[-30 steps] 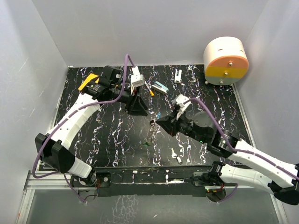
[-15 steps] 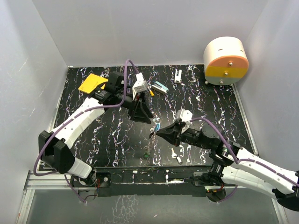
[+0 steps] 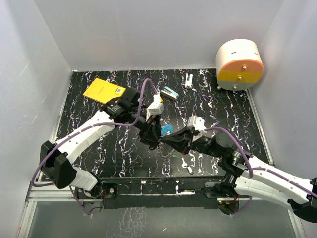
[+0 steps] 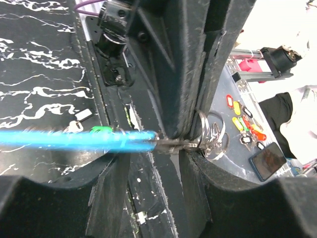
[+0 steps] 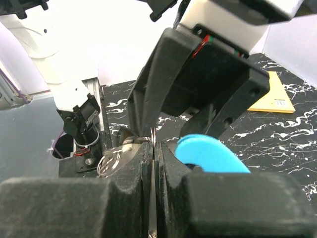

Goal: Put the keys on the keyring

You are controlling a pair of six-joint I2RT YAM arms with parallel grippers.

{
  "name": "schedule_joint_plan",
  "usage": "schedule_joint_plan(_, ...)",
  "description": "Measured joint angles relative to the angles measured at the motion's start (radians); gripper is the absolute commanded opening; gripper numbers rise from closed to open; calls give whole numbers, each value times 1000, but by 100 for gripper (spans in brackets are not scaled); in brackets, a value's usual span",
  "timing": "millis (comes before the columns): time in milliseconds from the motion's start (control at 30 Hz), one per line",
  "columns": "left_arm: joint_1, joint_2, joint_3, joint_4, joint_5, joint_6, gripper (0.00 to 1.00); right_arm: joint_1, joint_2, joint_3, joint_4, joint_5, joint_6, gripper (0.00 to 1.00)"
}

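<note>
Left arm reaches from lower left to frame centre, right arm from lower right. Hands meet tip to tip above tabletop (image 3: 233, 109) centre. Right hand (image 3: 170, 139) fingers pressed together, pinching thin wire of keyring (image 3: 167, 130), a key's blue head up between hands. Left hand (image 3: 151, 135) fingers part-way apart, straddling right fingertips; whether gripping anything, cannot tell. Loose silver keys (image 3: 184, 162) on tabletop, lower centre, below right hand.

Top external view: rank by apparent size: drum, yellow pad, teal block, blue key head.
1. drum
2. yellow pad
3. teal block and blue key head: look alike; head partly hidden, not ranked.
</note>
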Motion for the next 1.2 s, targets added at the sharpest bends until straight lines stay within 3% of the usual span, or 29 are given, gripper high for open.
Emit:
schedule_joint_plan(467,-29,0,3,-160,-32,150,36,0,-13,0,11,5,5,8)
schedule_joint_plan(900,-6,0,165,-411,-53,373,41,0,-44,0,-8,5,26,8)
schedule_joint_plan(1200,-1,-3,171,-579,-2,549,41,0,-42,0,-35,5,30,8)
